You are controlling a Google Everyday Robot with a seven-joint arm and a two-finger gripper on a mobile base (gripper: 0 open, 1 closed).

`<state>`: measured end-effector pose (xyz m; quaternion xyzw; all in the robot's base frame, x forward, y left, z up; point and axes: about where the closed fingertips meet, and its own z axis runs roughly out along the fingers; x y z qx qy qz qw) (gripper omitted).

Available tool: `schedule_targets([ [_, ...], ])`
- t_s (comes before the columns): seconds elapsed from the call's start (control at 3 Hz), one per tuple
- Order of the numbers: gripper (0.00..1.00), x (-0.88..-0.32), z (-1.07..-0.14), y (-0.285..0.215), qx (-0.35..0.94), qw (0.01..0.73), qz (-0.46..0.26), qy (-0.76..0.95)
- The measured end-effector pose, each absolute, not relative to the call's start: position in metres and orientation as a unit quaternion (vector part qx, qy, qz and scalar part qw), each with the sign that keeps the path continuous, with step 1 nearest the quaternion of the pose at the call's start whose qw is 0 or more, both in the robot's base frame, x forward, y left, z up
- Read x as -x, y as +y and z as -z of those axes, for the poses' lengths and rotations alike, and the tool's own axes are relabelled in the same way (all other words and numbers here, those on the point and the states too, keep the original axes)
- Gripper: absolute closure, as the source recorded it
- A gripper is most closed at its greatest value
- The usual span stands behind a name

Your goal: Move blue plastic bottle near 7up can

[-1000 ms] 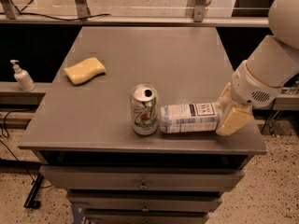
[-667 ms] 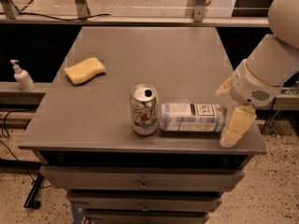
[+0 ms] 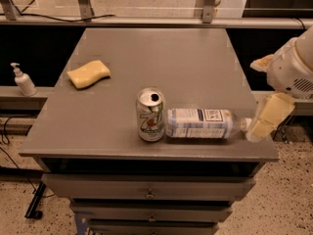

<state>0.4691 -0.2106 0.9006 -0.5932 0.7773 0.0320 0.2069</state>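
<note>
A grey tabletop [image 3: 156, 58] sits on a cabinet of drawers. At its right edge is the robot's hand [image 3: 257, 97], its two pale yellow fingers spread wide and gripping nothing. The nearer finger lies just beside the cap end of the blue plastic bottle [image 3: 200, 124].

The bottle lies on its side near the front edge. Its base is touching or almost touching the 7up can [image 3: 150, 114], which stands upright to its left. The move looks essentially done, because bottle and can are side by side. All that seems left is for the hand to draw clear.

The tabletop is flat, matte and lightly scuffed. The robot's arm is a smooth, rounded white shell, and its fingers look like soft, blocky pads. The bottle is clear ribbed plastic with a pale blue-white label, and it is longer than the can is tall. The can is shiny silver metal with green lettering, and its top is open. Far left lies a yellow sponge [image 3: 88, 74], wavy-edged and porous-looking. A small white pump dispenser [image 3: 23, 81] stands on a ledge beyond.
</note>
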Motion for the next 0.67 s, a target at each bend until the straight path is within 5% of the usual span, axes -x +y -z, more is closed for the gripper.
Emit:
schedule_targets([
  [0.67, 0.0, -0.486, -1.03, -0.252, 0.464, 0.414, 0.07, 0.78],
])
